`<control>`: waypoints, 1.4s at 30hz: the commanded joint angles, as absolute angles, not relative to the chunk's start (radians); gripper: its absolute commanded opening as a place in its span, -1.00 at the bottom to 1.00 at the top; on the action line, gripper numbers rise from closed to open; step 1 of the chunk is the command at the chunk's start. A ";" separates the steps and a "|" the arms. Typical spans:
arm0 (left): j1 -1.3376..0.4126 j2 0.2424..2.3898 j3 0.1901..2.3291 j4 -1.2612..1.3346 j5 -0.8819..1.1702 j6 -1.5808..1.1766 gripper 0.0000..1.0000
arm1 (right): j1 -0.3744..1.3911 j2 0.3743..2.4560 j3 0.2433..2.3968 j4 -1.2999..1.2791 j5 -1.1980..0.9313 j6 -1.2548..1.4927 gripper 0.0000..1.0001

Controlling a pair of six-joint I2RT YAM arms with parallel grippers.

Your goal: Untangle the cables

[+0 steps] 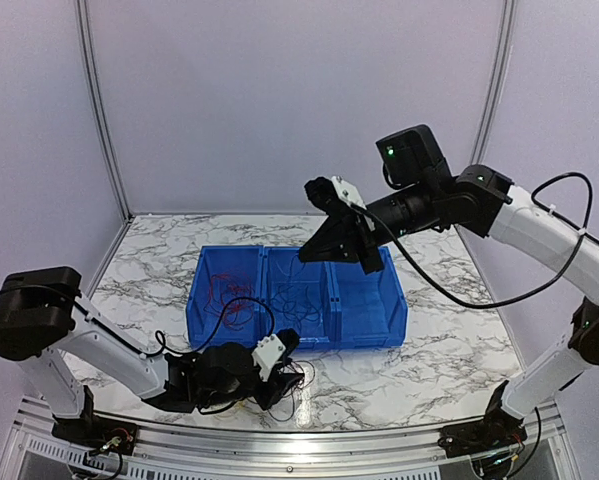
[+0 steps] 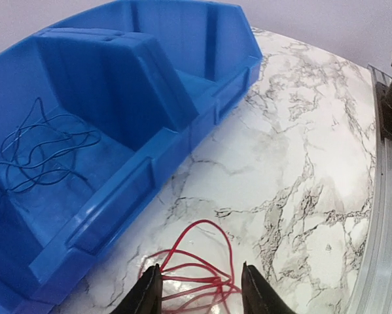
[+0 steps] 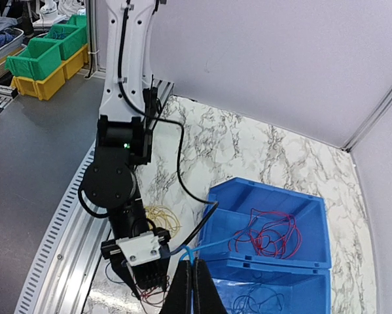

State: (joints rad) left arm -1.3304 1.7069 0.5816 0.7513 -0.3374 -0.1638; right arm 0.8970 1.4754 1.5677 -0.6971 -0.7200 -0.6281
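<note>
Left claw [image 2: 199, 294] is down low on the marble table [image 2: 300, 163], just in front of the blue bin [image 2: 182, 124]. Its fingers are spread, with a red cable [image 2: 196, 281] lying looped on the table right between them, not squeezed. Right claw [image 3: 192, 278] hangs up above the bin, fingers pressed together, pinching a light blue cable [image 3: 212, 244] at the tips. A second red cable [image 3: 274, 229] sits in an end compartment, a dark blue cable [image 2: 38, 150] in the middle one, and a yellow cable [image 3: 161, 217] on the table beside the left arm
</note>
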 commanded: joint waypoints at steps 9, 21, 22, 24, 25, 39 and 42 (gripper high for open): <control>-1.325 1.768 0.575 0.812 -0.159 -0.218 -0.28 | 0.811 1.492 2.002 -0.760 -0.747 -0.616 -1.00; -1.325 1.697 0.499 0.811 -0.203 -0.272 -0.02 | 0.653 1.521 2.195 -0.707 -0.822 -0.537 -1.00; -1.325 1.686 0.493 0.813 -0.206 -0.275 0.00 | 0.652 1.519 2.185 -0.705 -0.818 -0.537 -1.00; -1.325 1.670 0.482 0.813 -0.211 -0.278 0.01 | 0.653 1.516 2.165 -0.701 -0.809 -0.540 -1.00; -1.325 1.664 0.479 0.813 -0.215 -0.278 0.00 | 0.653 1.514 2.159 -0.697 -0.806 -0.539 -1.00; -1.325 1.614 0.415 0.813 -0.238 -0.327 -0.13 | 0.560 1.519 2.341 -0.646 -0.595 -0.511 -1.00; -1.326 1.592 0.393 0.813 -0.254 -0.340 -0.15 | 0.558 1.493 2.241 -0.599 -0.505 -0.489 -1.00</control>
State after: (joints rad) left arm -1.3231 1.6386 0.4194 0.8257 -0.2218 -0.3153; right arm 0.5674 1.5227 2.3066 -0.6682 -0.6479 -0.5247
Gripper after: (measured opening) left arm 0.428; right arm 0.011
